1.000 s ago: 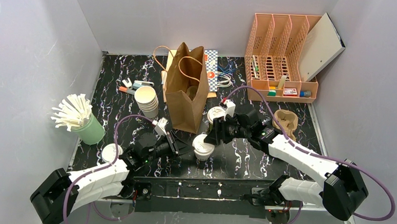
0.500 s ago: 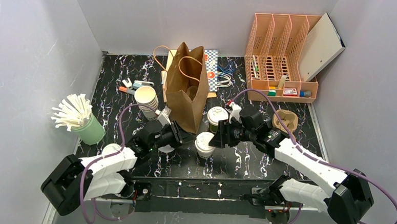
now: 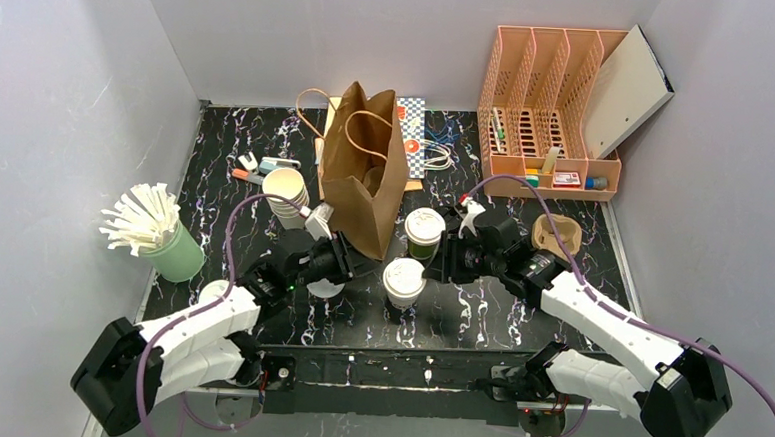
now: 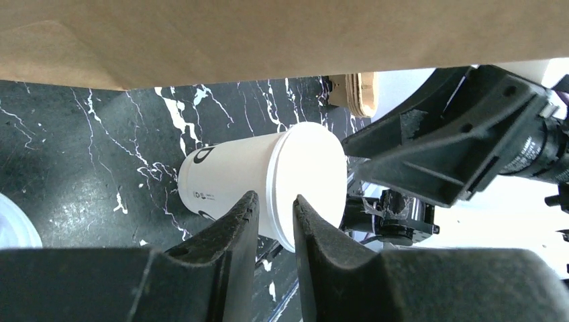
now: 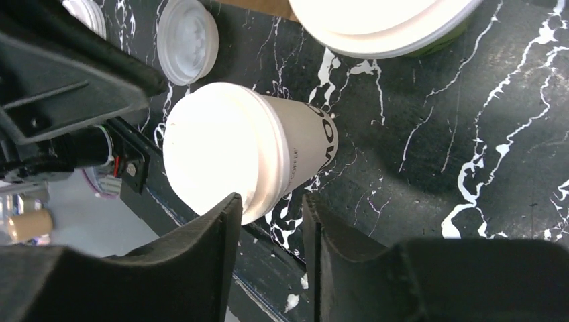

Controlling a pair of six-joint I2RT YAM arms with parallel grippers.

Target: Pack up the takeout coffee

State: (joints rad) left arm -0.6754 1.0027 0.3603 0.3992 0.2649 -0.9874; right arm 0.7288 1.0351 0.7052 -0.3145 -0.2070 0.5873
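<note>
The pale cream takeout cup with a white sip lid (image 3: 403,279) stands upright in front of the brown paper bag (image 3: 365,182). It also shows in the left wrist view (image 4: 235,174) and the right wrist view (image 5: 228,141). The green-sided lidded cup (image 3: 424,228) stands just behind it, beside the bag; its lid shows in the right wrist view (image 5: 382,20). My left gripper (image 3: 356,267) is left of the cream cup, narrowly open and empty (image 4: 275,198). My right gripper (image 3: 433,264) is right of the cup, open and empty (image 5: 268,198). Neither touches the cup.
A loose white lid (image 3: 325,287) lies under the left gripper and another (image 3: 217,295) at the near left. A stack of lidless cups (image 3: 287,195), a green holder of straws (image 3: 162,232), a cardboard cup carrier (image 3: 558,237) and an orange organiser (image 3: 549,117) stand around.
Both grippers have drawn back from the cream cup, the left toward the bag and the right to the right. The cup stands free between them.
</note>
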